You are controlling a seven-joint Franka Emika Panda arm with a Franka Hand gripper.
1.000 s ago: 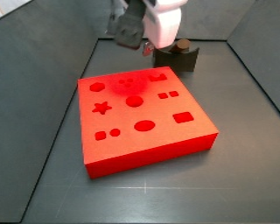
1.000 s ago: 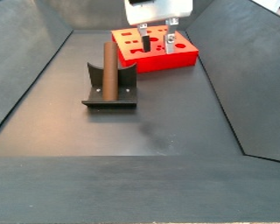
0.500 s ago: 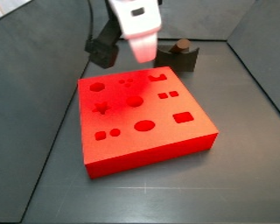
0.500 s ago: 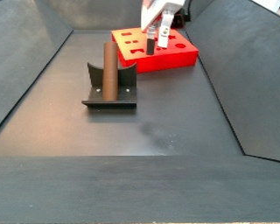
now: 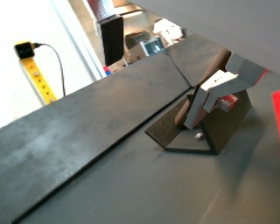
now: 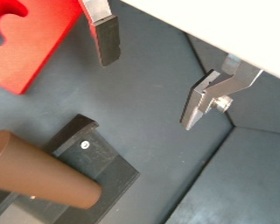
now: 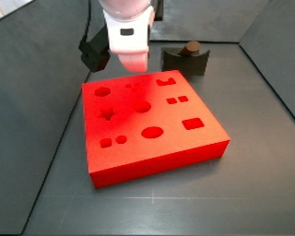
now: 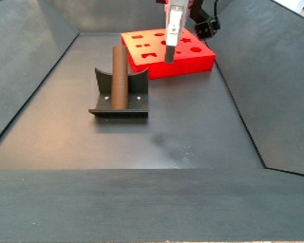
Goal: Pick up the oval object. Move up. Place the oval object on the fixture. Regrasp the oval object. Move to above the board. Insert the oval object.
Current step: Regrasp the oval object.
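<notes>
Hovering over board [image 7: 150, 124], gripper [image 6: 154, 70] apparently empty

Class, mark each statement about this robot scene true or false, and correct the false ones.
1. The oval object stands on the fixture. True.
2. The end effector holds the oval object between its fingers. False: a wrist view shows the fingers apart with nothing between them, and the peg is on the fixture.
3. The board is red with shaped holes in its top. True.
4. The oval object is already inserted in the board. False: it is on the fixture, apart from the board.
5. In a side view the end effector is over the board, not over the fixture. True.
</notes>
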